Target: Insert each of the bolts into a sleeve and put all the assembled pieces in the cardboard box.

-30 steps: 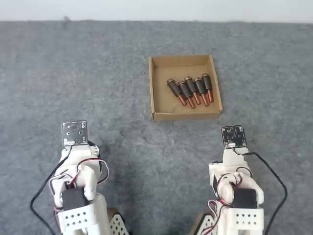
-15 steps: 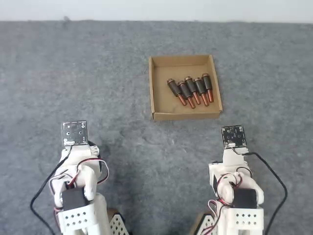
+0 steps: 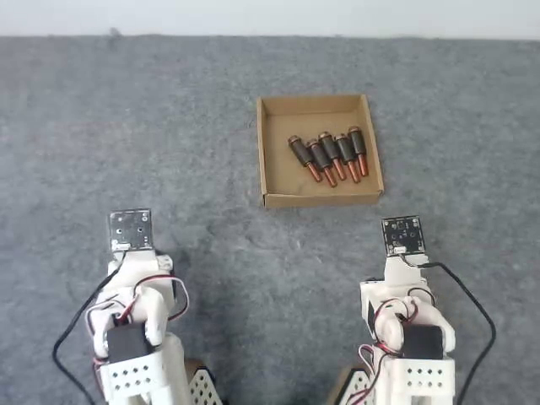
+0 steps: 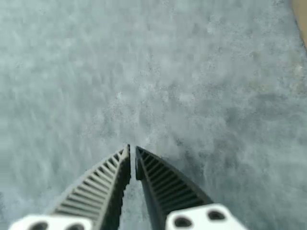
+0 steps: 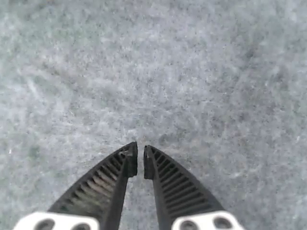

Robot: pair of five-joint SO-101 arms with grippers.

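Observation:
The cardboard box sits on the grey carpet at the back centre. Inside it lie several assembled pieces, dark sleeves with copper bolt ends, side by side. Both arms are folded back at the near edge, far from the box. My left gripper is shut with nothing in it, hovering over bare carpet. My right gripper is likewise shut and empty above the carpet. In the high view the left arm is at the near left and the right arm at the near right.
Grey carpet covers the table. A sliver of the box's edge shows in the left wrist view. A black cable loops beside the right arm.
The left arm's wrist has shifted slightly toward the near edge. The right arm and the box are unchanged.

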